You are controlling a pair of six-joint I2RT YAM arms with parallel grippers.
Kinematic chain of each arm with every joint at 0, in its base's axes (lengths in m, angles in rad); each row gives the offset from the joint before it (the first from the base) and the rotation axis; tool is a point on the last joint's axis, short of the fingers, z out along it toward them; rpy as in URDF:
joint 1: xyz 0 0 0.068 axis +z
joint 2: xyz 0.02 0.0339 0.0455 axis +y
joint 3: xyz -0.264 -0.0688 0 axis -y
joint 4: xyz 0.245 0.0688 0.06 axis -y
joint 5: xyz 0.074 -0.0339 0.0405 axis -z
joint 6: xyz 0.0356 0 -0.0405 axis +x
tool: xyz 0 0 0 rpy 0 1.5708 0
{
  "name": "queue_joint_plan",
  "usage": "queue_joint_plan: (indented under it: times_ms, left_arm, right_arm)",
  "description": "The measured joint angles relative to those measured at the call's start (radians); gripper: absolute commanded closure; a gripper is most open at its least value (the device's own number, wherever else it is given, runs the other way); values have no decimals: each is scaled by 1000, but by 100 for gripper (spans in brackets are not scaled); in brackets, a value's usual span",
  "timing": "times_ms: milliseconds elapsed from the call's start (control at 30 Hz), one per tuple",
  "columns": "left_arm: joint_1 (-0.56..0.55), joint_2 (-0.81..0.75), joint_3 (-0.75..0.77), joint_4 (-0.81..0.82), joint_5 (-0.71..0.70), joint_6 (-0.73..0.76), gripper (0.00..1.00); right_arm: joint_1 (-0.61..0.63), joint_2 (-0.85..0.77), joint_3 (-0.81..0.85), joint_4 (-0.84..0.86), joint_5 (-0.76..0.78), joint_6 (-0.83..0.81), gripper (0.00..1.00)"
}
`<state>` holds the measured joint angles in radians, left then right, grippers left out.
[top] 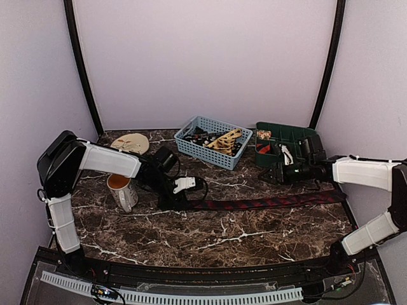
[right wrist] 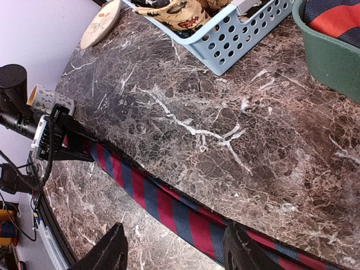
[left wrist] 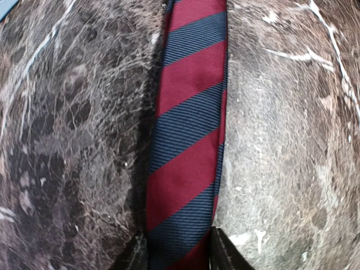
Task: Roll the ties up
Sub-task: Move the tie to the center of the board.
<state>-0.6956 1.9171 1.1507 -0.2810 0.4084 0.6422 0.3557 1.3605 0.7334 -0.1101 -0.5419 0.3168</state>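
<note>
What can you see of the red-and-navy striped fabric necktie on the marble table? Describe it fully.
The red-and-navy diagonally striped necktie, of finely ribbed woven fabric, lies flat and stretched straight, unrolled, across the brown marble table, running left to right. Its left end sits between the left claw's fingers; whether they pinch it is unclear.

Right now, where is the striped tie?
In the overhead view, the red-and-blue striped tie lies flat across the middle of the marble table, in front of the blue basket, its left end at the left hand beside the mug.
</note>
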Motion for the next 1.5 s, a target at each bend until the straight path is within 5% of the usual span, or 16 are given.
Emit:
queue_joint_plan:
  times_ms: [133, 567, 1233, 1367, 1433, 1500]
  left_arm:
    - [0, 2, 1, -6, -2, -1, 47]
    - [-28, 41, 20, 80, 27, -77, 59]
    - [-190, 284, 291, 255, 47, -231, 67]
    - [-197, 307, 319, 276, 46, -261, 50]
    - [-198, 308, 320, 280, 37, -266, 32]
    - [-200, 301, 317, 282, 19, -281, 3]
  right_arm:
    - [0, 0, 23, -19, 13, -13, 42]
    - [-66, -51, 36, -50, 26, -25, 42]
    - [-153, -130, -6, -78, 22, -1, 44]
    - [-153, -130, -6, -77, 10, 7, 44]
    - [-153, -130, -6, -77, 0, 12, 42]
    - [-151, -130, -6, -74, -8, 16, 39]
